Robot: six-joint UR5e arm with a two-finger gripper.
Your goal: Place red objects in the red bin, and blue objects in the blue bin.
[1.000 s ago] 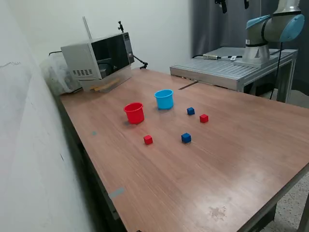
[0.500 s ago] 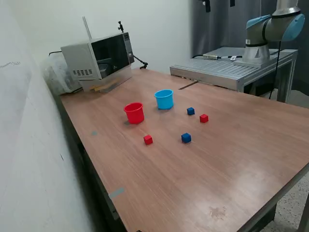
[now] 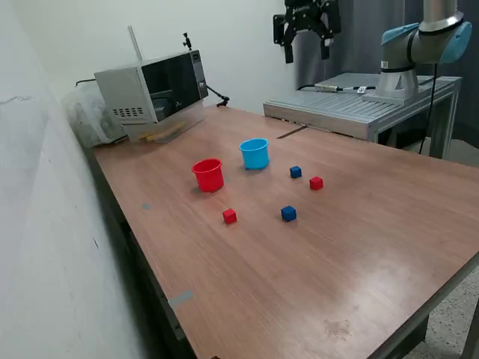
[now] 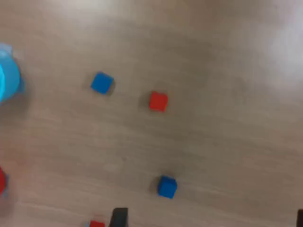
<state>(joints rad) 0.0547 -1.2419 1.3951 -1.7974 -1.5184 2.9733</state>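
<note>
Gripper open, holding nothing, high above the table's far edge. Red cup and blue cup upright mid-table; two red cubes and two blue cubes loose nearby, toward the near edge.

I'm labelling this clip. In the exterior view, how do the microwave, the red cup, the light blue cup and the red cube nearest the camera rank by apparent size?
1. Microwave, largest by far.
2. Red cup and light blue cup: they look alike, so no ranking between them.
3. Near red cube, smallest.
</note>
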